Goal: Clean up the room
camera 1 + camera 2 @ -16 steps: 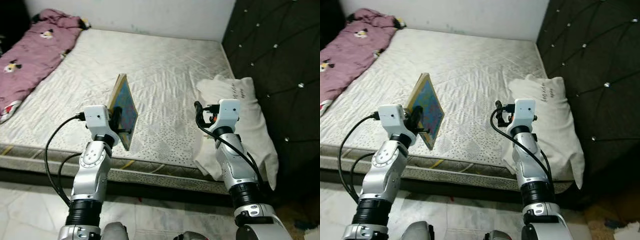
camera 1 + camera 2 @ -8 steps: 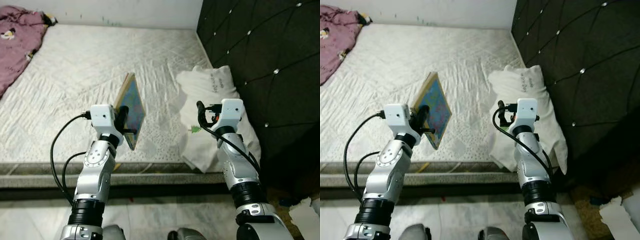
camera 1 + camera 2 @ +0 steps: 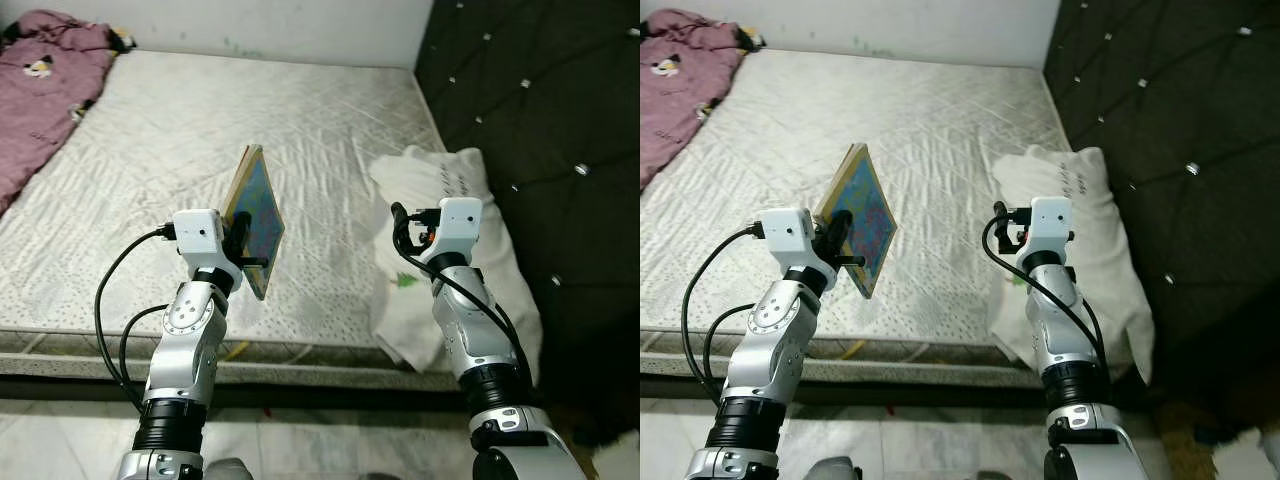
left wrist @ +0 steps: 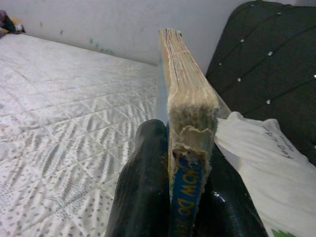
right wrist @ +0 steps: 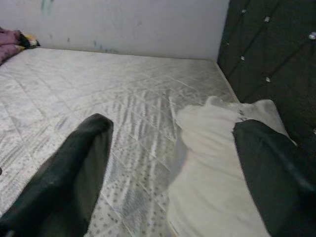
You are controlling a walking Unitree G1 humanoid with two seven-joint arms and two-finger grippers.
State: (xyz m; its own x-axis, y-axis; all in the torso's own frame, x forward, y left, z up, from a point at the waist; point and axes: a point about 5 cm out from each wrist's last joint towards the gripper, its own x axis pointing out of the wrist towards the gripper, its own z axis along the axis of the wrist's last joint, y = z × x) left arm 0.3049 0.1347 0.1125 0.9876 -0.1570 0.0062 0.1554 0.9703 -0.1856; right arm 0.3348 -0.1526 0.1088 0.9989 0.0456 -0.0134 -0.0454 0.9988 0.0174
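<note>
Book [image 3: 256, 215] held upright on edge above the mattress [image 3: 150, 150] near its front edge, clamped in the left gripper [image 4: 170, 197]. Right gripper [image 5: 168, 168] spread wide, empty, poised nr the white pillow [image 3: 450, 190] at the mattress's headboard end. Step in hand looks like carrying the book off; next move prob. calls for finding a spot to set it down. Left wrist view shows frayed page edges & a worn blue spine; head views show the colourful cover and a purple blanket [image 3: 45, 95] at the mattress's far corner.
</note>
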